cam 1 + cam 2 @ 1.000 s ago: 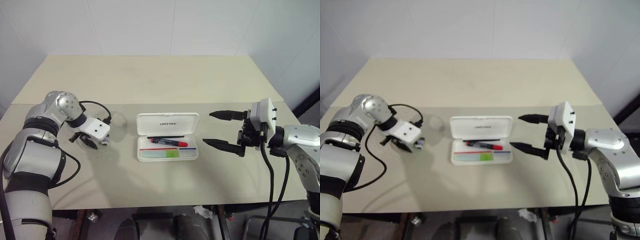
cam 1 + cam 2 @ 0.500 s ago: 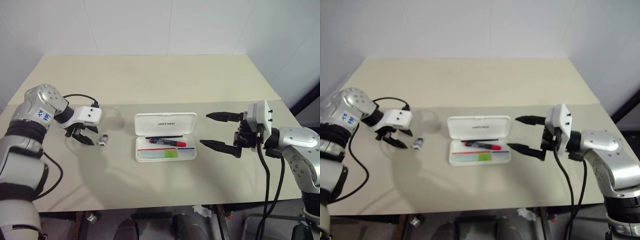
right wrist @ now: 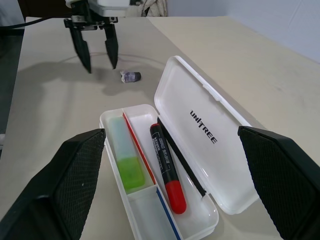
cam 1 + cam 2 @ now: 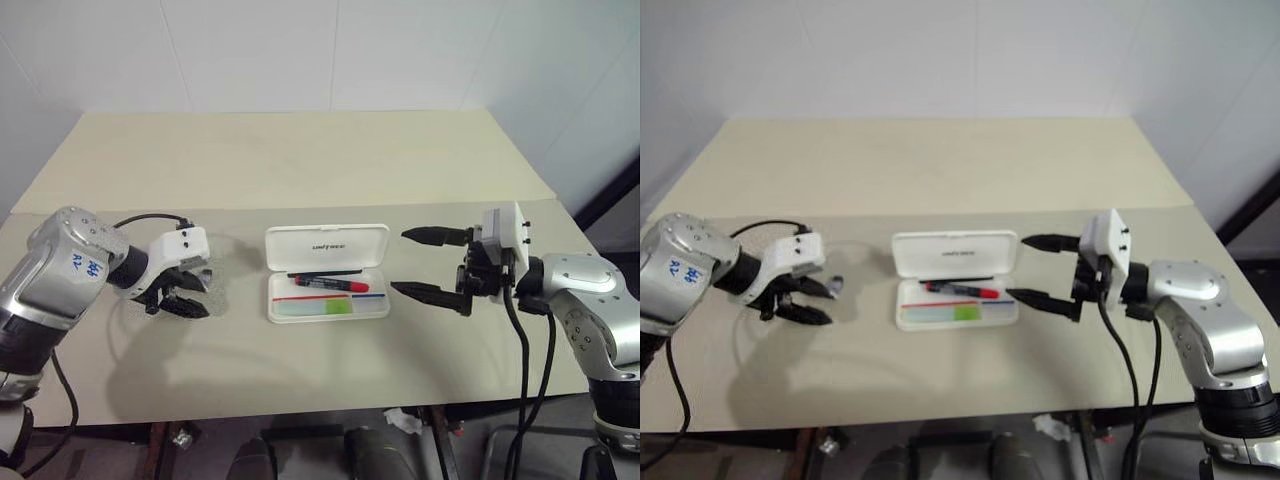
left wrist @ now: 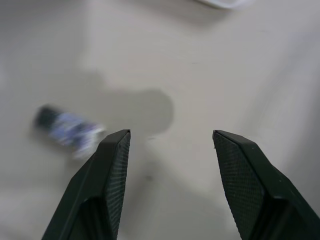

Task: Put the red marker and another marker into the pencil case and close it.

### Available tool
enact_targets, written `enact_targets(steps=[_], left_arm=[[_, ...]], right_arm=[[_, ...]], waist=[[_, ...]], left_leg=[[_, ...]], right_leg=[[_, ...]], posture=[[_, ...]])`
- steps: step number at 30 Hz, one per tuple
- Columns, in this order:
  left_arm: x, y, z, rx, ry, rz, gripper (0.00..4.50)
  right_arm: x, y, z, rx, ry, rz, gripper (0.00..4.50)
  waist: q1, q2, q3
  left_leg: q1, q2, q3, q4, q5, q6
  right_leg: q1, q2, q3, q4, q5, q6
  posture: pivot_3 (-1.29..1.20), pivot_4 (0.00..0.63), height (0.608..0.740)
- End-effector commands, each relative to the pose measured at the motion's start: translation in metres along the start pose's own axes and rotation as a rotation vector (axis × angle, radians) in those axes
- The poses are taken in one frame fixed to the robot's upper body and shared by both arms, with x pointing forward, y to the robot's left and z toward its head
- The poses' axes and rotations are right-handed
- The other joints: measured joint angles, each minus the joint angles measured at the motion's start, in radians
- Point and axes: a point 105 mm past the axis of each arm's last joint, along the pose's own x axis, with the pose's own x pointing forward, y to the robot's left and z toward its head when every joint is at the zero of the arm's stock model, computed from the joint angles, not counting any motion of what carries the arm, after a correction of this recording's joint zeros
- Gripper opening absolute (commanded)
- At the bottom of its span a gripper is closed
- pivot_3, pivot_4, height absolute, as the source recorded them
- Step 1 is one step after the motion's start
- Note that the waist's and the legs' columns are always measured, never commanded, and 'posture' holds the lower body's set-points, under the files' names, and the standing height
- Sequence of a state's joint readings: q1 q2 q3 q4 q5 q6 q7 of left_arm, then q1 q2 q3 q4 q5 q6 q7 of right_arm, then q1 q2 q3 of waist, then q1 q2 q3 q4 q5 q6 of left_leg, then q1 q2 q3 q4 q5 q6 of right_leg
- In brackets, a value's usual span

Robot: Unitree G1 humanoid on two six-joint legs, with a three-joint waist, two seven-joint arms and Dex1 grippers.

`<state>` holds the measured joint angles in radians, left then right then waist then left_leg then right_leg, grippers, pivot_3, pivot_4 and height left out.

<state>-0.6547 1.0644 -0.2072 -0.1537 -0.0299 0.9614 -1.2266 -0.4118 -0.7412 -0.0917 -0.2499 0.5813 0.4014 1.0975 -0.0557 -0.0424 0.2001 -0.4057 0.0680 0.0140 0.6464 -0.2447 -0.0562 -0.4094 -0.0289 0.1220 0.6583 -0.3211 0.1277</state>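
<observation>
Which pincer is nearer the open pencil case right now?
Right. The right pincer hangs open just beside the pencil case, fingers pointing at it. The left pincer sits farther off on the case's other side, open near a small object.

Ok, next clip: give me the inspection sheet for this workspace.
Surface: pale table, seam across its middle.
Job's things: pencil case open; red marker and flat green-ended strip lie inside it.
Also for the job: small dark-and-white object on the table beside the left pincer.
Grippers: left pincer open, empty, above the table; right pincer open, empty, fingers pointing at the case.
Cables: black leads at both wrists.
Surroundings: white walls; crumpled white scrap on the floor, dark frame at the right.
</observation>
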Motion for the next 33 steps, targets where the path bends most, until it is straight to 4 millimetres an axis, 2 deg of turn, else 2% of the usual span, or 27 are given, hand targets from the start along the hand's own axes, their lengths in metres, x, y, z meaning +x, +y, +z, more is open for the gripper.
enact_targets(steps=[1,9,11,15,16,22,28,33], left_arm=[[-0.008,0.009,0.005,-0.041,-0.05,0.175,2.8],[0.0,0.004,0.005,-0.206,-0.124,0.345,2.8],[0.001,0.002,0.004,-0.233,-0.12,0.363,3.14],[0.004,-0.001,0.0,-0.291,-0.083,0.409,4.36],[0.004,-0.001,-0.001,-0.292,-0.079,0.419,4.45],[0.015,-0.005,-0.008,-0.358,-0.082,0.433,4.45],[0.022,0.003,-0.008,-0.546,-0.153,0.532,4.45],[0.032,0.002,-0.007,-0.559,-0.155,0.553,4.45]], right_arm=[[0.0,0.0,0.009,-0.037,-0.029,0.005,4.5],[0.001,0.0,0.009,-0.035,-0.034,0.006,4.5],[0.002,0.0,0.009,-0.035,-0.035,0.007,4.5],[0.001,0.0,0.009,-0.037,-0.033,0.006,4.5],[0.001,0.0,0.009,-0.037,-0.034,0.005,4.5],[0.001,0.001,0.009,-0.035,-0.036,0.003,4.5],[-0.001,0.002,0.01,-0.036,-0.035,-0.006,4.5],[-0.002,0.004,0.009,-0.032,-0.032,-0.014,4.5]], waist=[[0.0,0.0,0.0],[0.001,0.0,0.0],[0.001,-0.001,0.0],[0.0,-0.001,0.0],[0.0,-0.001,0.0],[0.001,-0.001,0.0],[0.003,-0.001,0.0],[0.002,-0.001,0.0]], left_leg=[[0.0,0.0,0.0,0.0,0.0,0.0],[-0.001,0.0,0.0,-0.001,0.0,0.0],[-0.001,0.0,-0.001,-0.001,0.0,0.0],[0.0,0.0,-0.001,-0.001,0.0,-0.001],[0.0,-0.001,-0.001,-0.001,0.0,-0.001],[0.0,-0.001,-0.001,-0.001,-0.001,-0.001],[-0.001,-0.001,-0.002,0.0,-0.001,-0.001],[0.0,-0.001,-0.002,0.0,-0.001,-0.002]], right_leg=[[0.0,0.0,0.0,0.0,0.0,0.0],[0.0,0.0,0.0,-0.001,0.0,0.0],[0.0,0.0,0.0,-0.001,0.0,0.0],[0.0,0.0,0.0,-0.001,0.0,0.0],[0.0,0.0,0.0,-0.001,0.0,0.0],[0.0,0.0,0.0,-0.002,0.0,0.0],[0.001,0.0,0.0,-0.002,0.001,0.001],[0.001,0.0,0.0,-0.002,0.001,0.001]], posture=[[0.0,0.15,0.74],[0.0,0.15,0.74],[0.0,0.15,0.74],[0.0,0.15,0.74],[0.0,0.15,0.74],[0.0,0.15,0.74],[0.0,0.15,0.74],[0.0,0.15,0.74]])
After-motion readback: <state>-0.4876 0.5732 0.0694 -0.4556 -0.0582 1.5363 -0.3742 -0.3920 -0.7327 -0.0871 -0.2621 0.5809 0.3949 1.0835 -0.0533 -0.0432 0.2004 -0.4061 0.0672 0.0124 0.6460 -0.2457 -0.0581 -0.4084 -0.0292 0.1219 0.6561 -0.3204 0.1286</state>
